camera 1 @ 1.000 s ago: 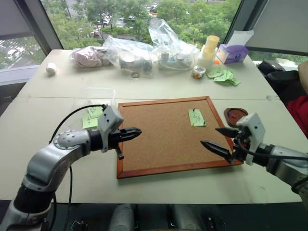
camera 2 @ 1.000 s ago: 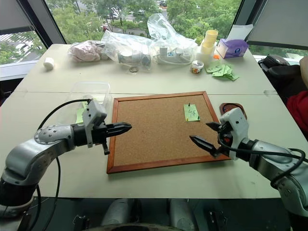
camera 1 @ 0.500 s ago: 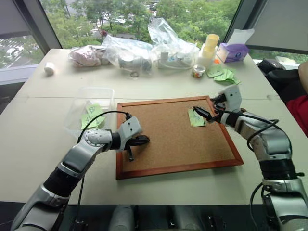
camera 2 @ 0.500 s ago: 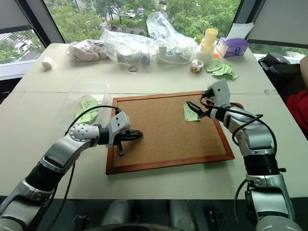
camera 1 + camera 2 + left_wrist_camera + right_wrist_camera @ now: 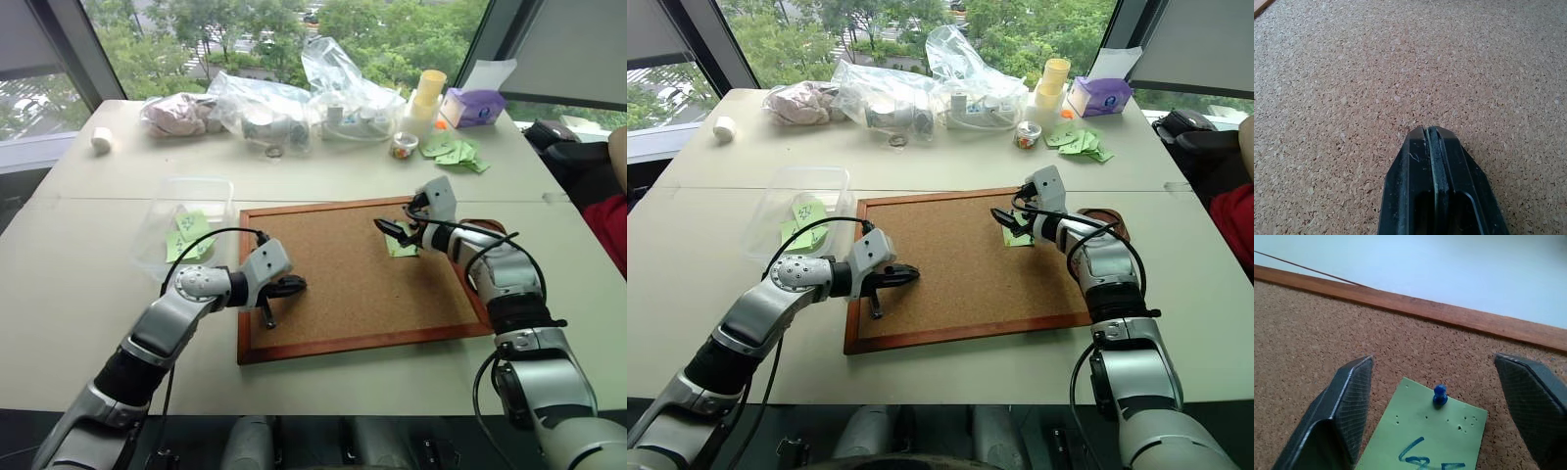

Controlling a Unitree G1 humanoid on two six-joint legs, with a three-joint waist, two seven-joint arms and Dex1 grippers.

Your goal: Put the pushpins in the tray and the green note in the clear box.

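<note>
The green note (image 5: 1430, 438) is pinned to the corkboard (image 5: 343, 284) by a blue-headed pushpin (image 5: 1439, 395) near the middle of its far edge. My right gripper (image 5: 1433, 362) is open just above the note, one finger on each side of the pin and neither touching it. My left gripper (image 5: 1431, 131) is shut and empty, its tip low over the cork near the board's left edge. The dark reddish tray (image 5: 1109, 217) lies right of the board, partly hidden by my right arm. The clear box (image 5: 211, 186), holding green slips, stands left of the board.
Along the far edge of the table are clear plastic bags (image 5: 294, 103), stacked yellow cups (image 5: 426, 98), a purple box (image 5: 475, 106), a small jar (image 5: 403, 147) and a bunch of green slips (image 5: 453, 154). A person's red sleeve (image 5: 612, 225) shows at the right edge.
My right gripper travelled from the board's near right corner up to the green note, still open. My left gripper sank onto the cork and has since stayed still.
</note>
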